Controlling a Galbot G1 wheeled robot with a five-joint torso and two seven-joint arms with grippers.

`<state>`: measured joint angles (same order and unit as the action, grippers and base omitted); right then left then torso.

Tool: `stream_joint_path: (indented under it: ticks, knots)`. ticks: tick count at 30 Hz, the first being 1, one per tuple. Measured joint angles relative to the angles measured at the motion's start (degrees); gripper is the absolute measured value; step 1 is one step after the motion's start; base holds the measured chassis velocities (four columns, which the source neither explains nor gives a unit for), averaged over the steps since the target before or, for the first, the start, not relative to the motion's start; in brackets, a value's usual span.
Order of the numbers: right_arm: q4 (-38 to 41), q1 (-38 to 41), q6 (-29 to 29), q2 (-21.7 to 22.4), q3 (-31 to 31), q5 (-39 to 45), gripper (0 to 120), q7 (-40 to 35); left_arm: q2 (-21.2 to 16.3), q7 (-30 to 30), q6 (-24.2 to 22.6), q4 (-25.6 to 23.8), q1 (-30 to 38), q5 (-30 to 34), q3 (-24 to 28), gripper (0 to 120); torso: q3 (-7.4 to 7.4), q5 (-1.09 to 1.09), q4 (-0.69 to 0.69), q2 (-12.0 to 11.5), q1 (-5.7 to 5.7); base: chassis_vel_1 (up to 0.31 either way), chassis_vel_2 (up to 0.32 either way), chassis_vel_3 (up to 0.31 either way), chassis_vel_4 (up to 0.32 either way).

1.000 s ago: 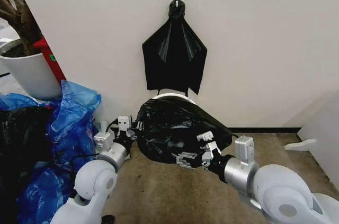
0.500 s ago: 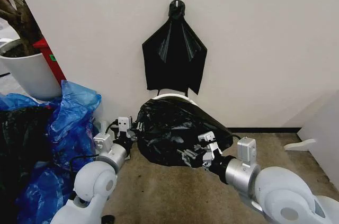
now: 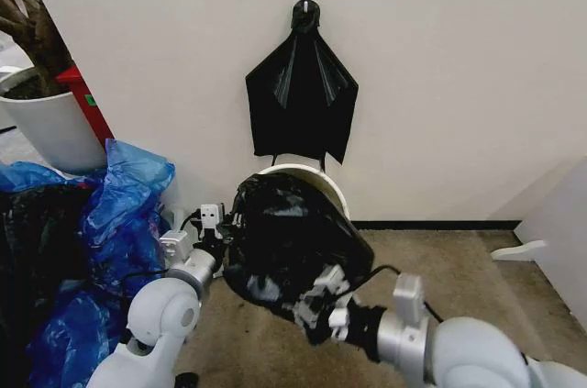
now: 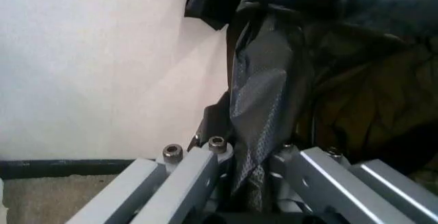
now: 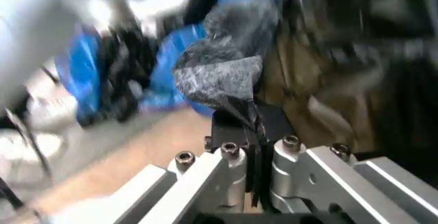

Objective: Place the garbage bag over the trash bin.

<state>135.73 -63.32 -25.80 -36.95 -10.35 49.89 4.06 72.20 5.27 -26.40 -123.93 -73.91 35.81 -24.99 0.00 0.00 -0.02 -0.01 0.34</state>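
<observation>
Between both pincers (clamped tight): garbage bag (image 3: 292, 237).

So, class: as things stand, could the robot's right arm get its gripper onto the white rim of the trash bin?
Probably not directly. The right gripper is shut on the garbage bag, which hangs between it and the trash bin. The rim shows beyond the bag, against the wall.

You see thin, glossy, wrinkled black plastic: the garbage bag (image 3: 292, 237). The trash bin (image 3: 312, 172) rim looks smooth white plastic. Both grippers' fingers (image 4: 198, 175) are matt grey metal.
</observation>
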Motion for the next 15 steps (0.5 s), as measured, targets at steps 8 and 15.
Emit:
stream_joint_path:
  ticks: [8, 15]
  knots:
    - [-9.4, 0.1, 1.1, -1.0, -1.2, -7.6, 0, 4.5, -0.6, -0.1, -1.4, -2.1, -0.5, 2.5, -2.1, 2, 0.0, 0.01, 0.0, 0.0, 0.0, 0.0, 0.0, 0.0, 0.0]
    - [-14.3, 0.3, 2.2, -1.0, 3.1, -8.7, 0, 5.1, -1.2, -0.9, -2.6, -3.9, -2.0, 3.2, -3.6, 2, 0.0, 0.0, 0.0, 0.0, 0.01, 0.0, 0.0, 0.0, 0.0]
